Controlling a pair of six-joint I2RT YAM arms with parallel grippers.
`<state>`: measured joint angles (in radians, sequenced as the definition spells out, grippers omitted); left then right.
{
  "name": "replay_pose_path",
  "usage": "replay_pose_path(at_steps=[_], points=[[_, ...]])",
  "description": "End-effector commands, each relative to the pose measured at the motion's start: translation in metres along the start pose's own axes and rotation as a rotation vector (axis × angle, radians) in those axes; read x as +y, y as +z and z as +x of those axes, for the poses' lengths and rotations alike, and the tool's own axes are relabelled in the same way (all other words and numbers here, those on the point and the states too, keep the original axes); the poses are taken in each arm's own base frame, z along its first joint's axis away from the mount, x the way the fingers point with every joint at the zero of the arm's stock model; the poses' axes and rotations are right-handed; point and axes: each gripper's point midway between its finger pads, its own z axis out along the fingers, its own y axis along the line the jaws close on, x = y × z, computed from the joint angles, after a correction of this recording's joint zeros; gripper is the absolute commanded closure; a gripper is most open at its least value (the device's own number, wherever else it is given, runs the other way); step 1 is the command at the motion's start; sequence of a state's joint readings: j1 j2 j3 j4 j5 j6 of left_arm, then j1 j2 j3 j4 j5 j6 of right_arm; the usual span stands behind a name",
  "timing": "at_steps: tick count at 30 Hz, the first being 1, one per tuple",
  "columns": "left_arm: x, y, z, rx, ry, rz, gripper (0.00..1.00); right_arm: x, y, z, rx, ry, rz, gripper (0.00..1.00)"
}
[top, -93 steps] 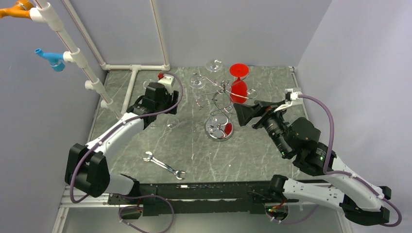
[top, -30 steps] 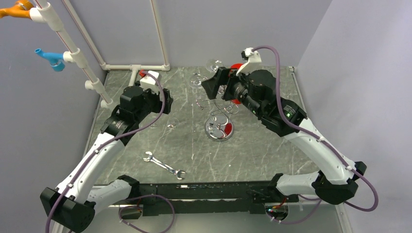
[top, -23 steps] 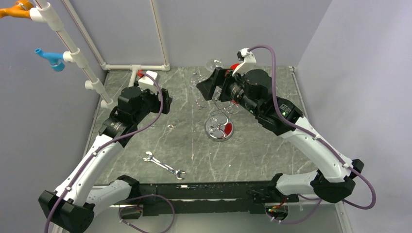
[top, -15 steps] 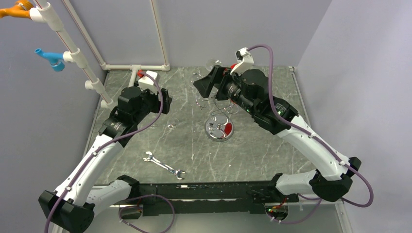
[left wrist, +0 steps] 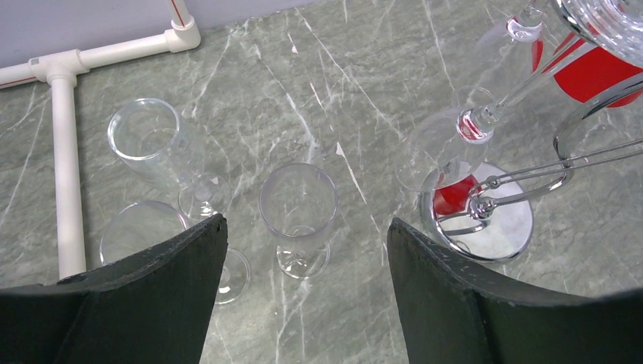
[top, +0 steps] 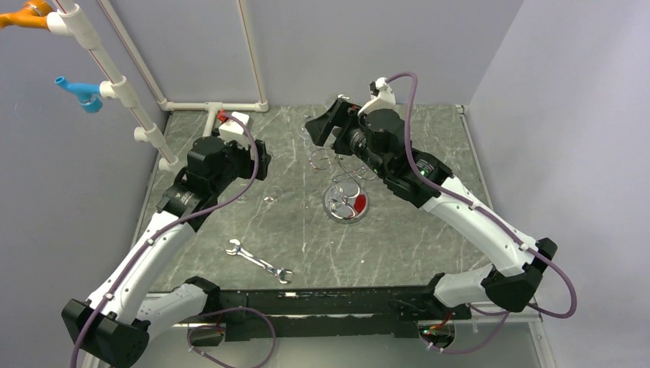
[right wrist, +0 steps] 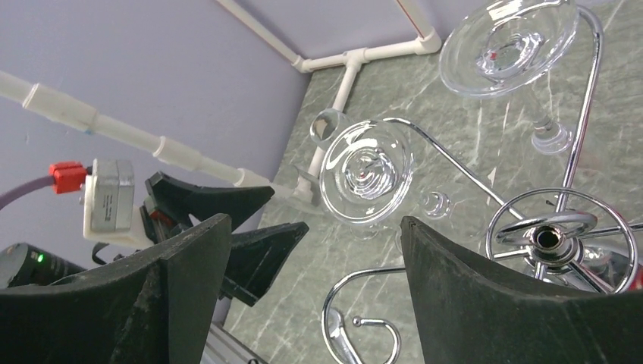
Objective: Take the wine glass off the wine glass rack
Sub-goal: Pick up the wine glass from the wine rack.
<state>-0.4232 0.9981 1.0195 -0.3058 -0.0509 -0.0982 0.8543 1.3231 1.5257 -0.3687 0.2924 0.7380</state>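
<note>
Right gripper (right wrist: 315, 226) hovers above the wine glass rack (right wrist: 543, 236) with its jaws spread wide, gripping nothing. The wine glass (right wrist: 367, 171) shows in the gap between them, clear of both fingers. It hangs upside down from a curled arm on the rack's left side, foot up, bowl down, stem vertical. The rack stands mid-table (top: 322, 245). Left gripper (left wrist: 307, 227), also spread and empty, hangs to the left over three loose glasses (left wrist: 297, 206).

I am counting three clear wine glasses (left wrist: 298, 205) standing; one red glass (left wrist: 606, 80) hanging; one wine glass rack (top: 346, 203); one wrench (top: 259, 261).
</note>
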Motion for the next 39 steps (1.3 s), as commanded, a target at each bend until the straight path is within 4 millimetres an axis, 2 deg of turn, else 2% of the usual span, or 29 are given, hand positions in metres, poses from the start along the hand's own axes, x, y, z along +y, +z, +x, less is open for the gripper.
replay_pose_path(at_steps=[1, 20, 39], points=[[0.001, -0.005, -0.021, -0.053, -0.007, -0.013, 0.2, 0.0, 0.008, -0.013, -0.065, 0.055, 0.011, 0.18], [0.002, -0.007, -0.022, -0.056, -0.005, -0.017, 0.2, -0.014, 0.032, 0.006, -0.033, 0.079, 0.065, 0.26], [0.002, -0.007, -0.022, -0.054, -0.004, -0.017, 0.21, -0.019, 0.044, 0.015, -0.021, 0.077, 0.084, 0.27]])
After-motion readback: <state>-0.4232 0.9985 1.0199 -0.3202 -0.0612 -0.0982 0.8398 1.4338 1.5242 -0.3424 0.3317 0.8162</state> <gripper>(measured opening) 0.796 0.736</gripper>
